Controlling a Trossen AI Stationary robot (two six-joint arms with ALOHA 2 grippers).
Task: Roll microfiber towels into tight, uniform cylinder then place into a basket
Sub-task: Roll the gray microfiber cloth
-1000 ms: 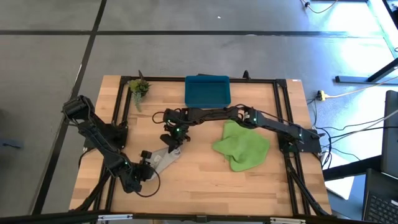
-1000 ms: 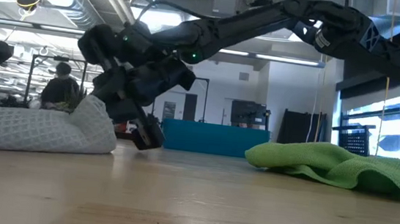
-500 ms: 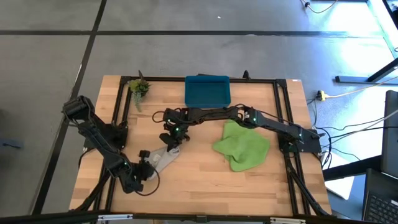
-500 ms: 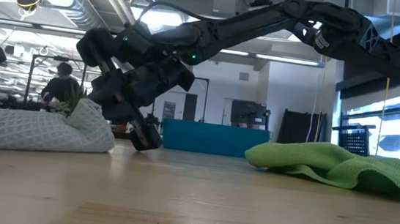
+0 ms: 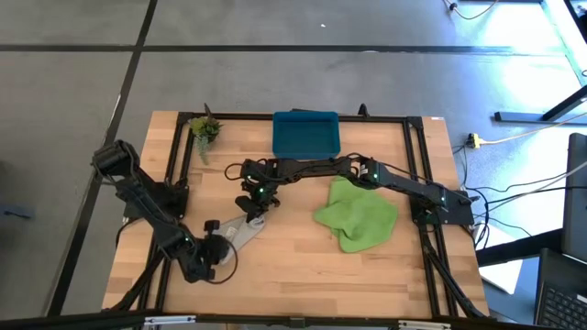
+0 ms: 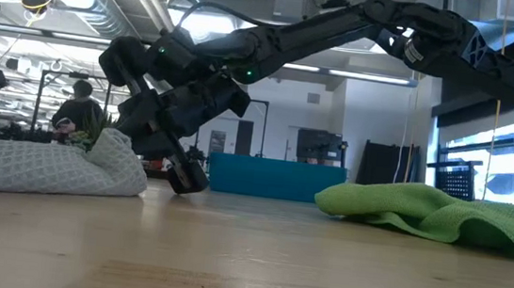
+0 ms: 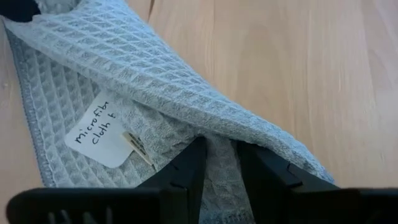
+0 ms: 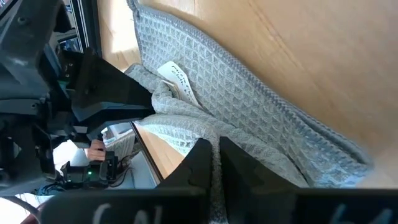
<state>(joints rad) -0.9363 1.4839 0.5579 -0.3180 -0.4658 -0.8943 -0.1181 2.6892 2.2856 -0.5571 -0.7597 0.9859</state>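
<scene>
We see the light grey waffle-weave microfiber towel (image 5: pixel 240 232) lying partly bunched on the wooden table (image 5: pixel 303 275), toward its left front, with both arms on it. Over the last second the left gripper (image 7: pixel 219 163) has hardly moved, and the grey bundle looks much as it did; in the left wrist view its fingers sit slightly apart with a fold of the weave between them, whether clamped or just loosened we cannot tell. The right gripper (image 8: pixel 215 153), reaching across from the far side, has hardly moved and is pinched tight on the opposite end of the same towel. We judge this as tensioning before rolling, so no cylinder is formed yet. The bright lime green microfiber towel (image 5: pixel 358 216) lies crumpled and untouched near the right arm, and the teal-blue rectangular plastic basket (image 5: pixel 306 134) waits at the far edge. A small green plant sprig (image 5: pixel 204 129) sits beside the basket, clear of the path; the white paper label (image 7: pixel 99 130) on the grey cloth may catch in the roll.
</scene>
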